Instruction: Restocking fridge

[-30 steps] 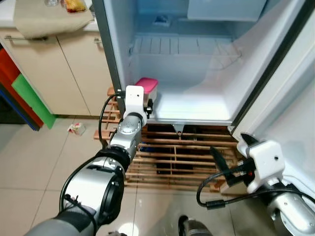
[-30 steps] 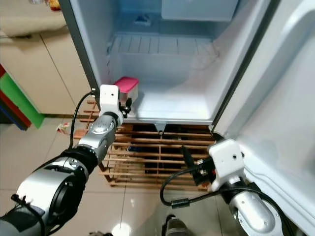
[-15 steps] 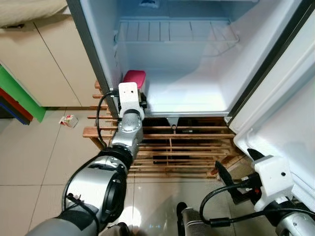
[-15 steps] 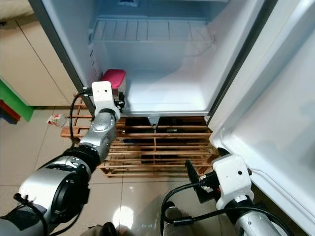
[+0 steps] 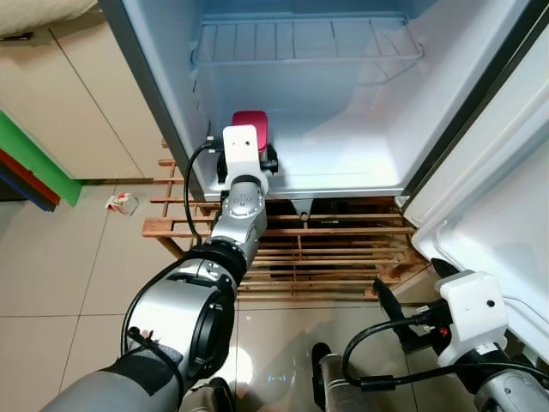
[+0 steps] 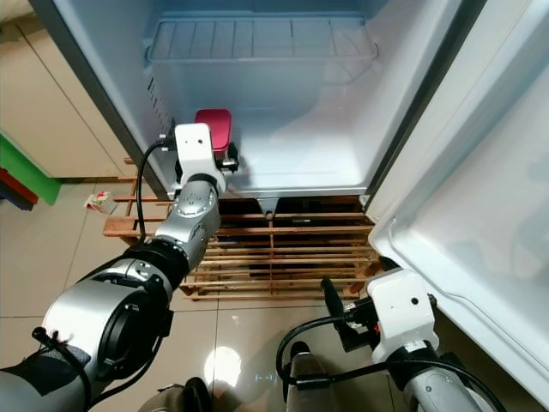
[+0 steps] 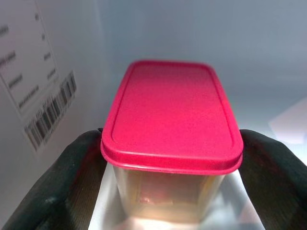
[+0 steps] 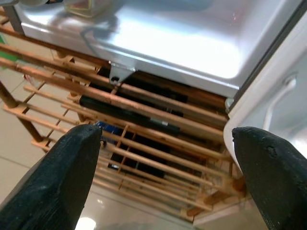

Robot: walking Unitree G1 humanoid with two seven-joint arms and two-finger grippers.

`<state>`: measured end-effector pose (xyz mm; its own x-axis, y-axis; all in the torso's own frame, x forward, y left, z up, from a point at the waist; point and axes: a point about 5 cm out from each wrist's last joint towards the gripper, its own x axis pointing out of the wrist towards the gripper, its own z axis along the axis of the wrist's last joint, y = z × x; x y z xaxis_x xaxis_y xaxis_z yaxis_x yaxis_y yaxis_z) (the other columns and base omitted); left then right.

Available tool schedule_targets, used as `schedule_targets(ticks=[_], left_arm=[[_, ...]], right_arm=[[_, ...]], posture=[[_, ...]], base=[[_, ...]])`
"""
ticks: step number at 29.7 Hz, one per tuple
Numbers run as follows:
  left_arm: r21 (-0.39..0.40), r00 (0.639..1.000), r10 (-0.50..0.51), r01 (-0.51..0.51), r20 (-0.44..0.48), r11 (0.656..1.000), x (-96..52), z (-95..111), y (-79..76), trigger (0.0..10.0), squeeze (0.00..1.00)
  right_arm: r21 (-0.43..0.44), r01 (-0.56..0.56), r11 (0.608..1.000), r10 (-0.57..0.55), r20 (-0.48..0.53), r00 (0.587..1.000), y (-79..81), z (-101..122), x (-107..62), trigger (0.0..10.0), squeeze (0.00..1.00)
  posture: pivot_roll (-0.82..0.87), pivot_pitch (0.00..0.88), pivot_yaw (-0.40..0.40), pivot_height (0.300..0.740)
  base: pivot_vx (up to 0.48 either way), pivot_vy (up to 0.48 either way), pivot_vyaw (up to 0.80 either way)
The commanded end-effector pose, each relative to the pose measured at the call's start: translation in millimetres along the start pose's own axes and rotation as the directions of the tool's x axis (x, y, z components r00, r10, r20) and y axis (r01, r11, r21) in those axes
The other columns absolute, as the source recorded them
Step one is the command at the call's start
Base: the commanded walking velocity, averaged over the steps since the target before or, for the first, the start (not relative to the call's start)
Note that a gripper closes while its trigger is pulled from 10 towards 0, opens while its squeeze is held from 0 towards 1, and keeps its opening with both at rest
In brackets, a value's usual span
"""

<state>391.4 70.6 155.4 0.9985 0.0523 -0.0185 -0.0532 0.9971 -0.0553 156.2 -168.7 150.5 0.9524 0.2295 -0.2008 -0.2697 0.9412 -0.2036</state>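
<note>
Container [image 7: 170, 124] with red lid sits at the front left corner of the fridge floor [image 5: 343, 167], clamped between the left pincer [image 5: 249, 161] fingers. Best release: confirm it rests flat, spread fingers gently, withdraw straight back. Right pincer [image 8: 168, 158] hangs open, idle.

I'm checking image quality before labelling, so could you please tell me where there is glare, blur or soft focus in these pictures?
Eye views: sharp, with a bright ceiling-light reflection on the floor tiles. Left wrist view: the container's red lid is fairly crisp, while the left end effector fingers at the edges look dark and soft. Right wrist view: glare on the fridge floor; the right end effector fingers are blurred.
</note>
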Motion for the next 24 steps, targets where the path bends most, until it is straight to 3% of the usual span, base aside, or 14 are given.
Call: schedule_targets(ticks=[1, 4, 6, 9, 12, 13, 15, 18, 24], left_arm=[[0.024, 0.997, -0.031, 0.030, 0.064, 0.999, 3.4, 14.8, -4.0, 10.0, 1.00], [0.022, 0.995, -0.038, 0.036, 0.088, 0.999, 5.0, 21.3, -4.4, 10.0, 1.00], [-0.049, 0.995, -0.072, 0.075, 0.063, 0.996, 2.4, 19.0, -13.6, 10.0, 1.00], [-0.053, 0.993, -0.104, 0.108, 0.059, 0.993, -2.1, 13.1, -19.6, 10.0, 1.00], [-0.016, 0.982, -0.177, 0.178, 0.069, 0.984, -13.7, -3.0, -24.4, 10.0, 1.00], [0.000, 0.977, -0.202, 0.203, 0.064, 0.979, -17.9, -11.1, -21.3, 10.0, 0.00], [0.009, 0.976, -0.210, 0.210, 0.066, 0.978, -19.1, -13.5, -19.1, 10.0, 0.00], [-0.013, 0.963, -0.254, 0.256, 0.087, 0.966, -25.3, -15.4, 5.4, 10.0, 0.00], [0.007, 0.942, -0.320, 0.321, 0.103, 0.947, -34.7, -13.3, 24.4, 10.0, 0.00]], right_arm=[[0.000, -0.001, 1.000, 0.001, -0.009, 1.000, -0.4, -3.6, 2.2, 10.0, 0.00], [-0.005, -0.002, 1.000, 0.002, -0.003, 1.000, -1.8, -4.6, 8.0, 10.0, 0.00], [-0.024, -0.010, 1.000, 0.011, 0.012, 1.000, -1.7, -4.8, 16.9, 10.0, 0.00], [-0.024, -0.010, 1.000, 0.011, 0.021, 1.000, -1.6, -5.3, 21.8, 10.0, 0.00], [0.035, -0.005, 0.999, 0.003, 0.035, 0.999, -0.9, -5.7, 31.6, 10.0, 0.00], [0.041, -0.009, 0.999, 0.007, 0.046, 0.999, -0.9, -5.2, 39.7, 10.0, 0.00], [0.030, -0.014, 0.999, 0.013, 0.053, 0.999, -0.5, -4.8, 43.0, 10.0, 0.00], [0.006, -0.027, 1.000, 0.026, 0.100, 0.995, -0.4, -0.7, 61.7, 10.0, 0.00], [0.001, -0.024, 1.000, 0.024, 0.135, 0.991, -2.9, 3.5, 77.8, 10.0, 0.00]], posture=[[-0.38, 0.195, 0.061, 0.740], [-0.37, 0.179, 0.067, 0.740], [-0.36, 0.144, 0.078, 0.740], [-0.34, 0.120, 0.085, 0.740], [-0.31, 0.085, 0.088, 0.740], [-0.29, 0.065, 0.091, 0.740], [-0.28, 0.060, 0.092, 0.740], [-0.23, 0.000, 0.099, 0.740], [-0.20, 0.000, 0.104, 0.740]], base=[[0.000, 0.000, 0.00], [0.000, 0.000, 0.00], [0.000, 0.000, 0.00], [0.000, 0.000, 0.00], [0.000, 0.000, 0.00], [0.000, 0.000, 0.00], [0.000, 0.000, 0.00], [0.000, 0.000, 0.00], [0.000, 0.000, 0.00]])
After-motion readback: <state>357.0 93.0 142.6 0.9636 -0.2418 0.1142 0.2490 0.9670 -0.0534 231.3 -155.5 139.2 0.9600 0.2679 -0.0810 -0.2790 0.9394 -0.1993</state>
